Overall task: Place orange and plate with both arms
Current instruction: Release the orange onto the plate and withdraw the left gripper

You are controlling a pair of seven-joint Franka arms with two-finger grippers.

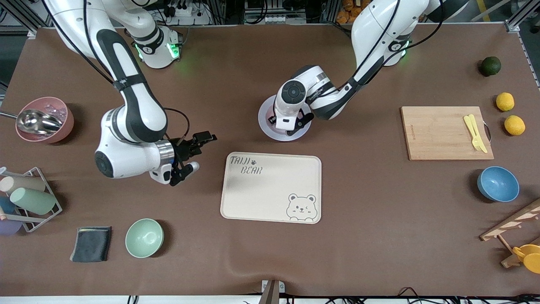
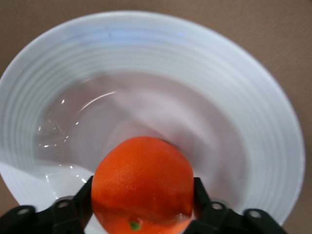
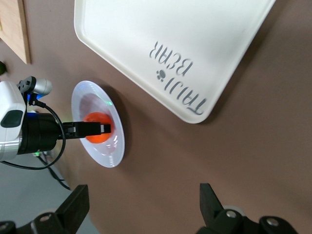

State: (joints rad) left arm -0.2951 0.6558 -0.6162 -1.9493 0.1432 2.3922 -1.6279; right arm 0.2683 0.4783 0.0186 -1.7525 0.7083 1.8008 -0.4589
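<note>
The orange (image 2: 142,183) rests in the hollow of the pale plate (image 2: 146,58), which lies on the table farther from the front camera than the bear tray. My left gripper (image 2: 142,195) reaches down over the plate (image 1: 265,122), its black fingers against both sides of the fruit with no gap showing. In the front view the left hand hides the orange. The right wrist view shows the orange (image 3: 95,134) between those fingers on the plate (image 3: 97,97). My right gripper (image 1: 201,151) hangs open and empty over bare table beside the tray, toward the right arm's end.
The cream bear tray (image 1: 270,188) sits mid-table. Toward the right arm's end are a pink bowl (image 1: 63,124) with a scoop, a cup rack (image 1: 29,198), a dark cloth (image 1: 90,244) and a green bowl (image 1: 144,237). Toward the left arm's end are a cutting board (image 1: 438,133), a blue bowl (image 1: 498,183), two lemons and a dark green fruit (image 1: 490,66).
</note>
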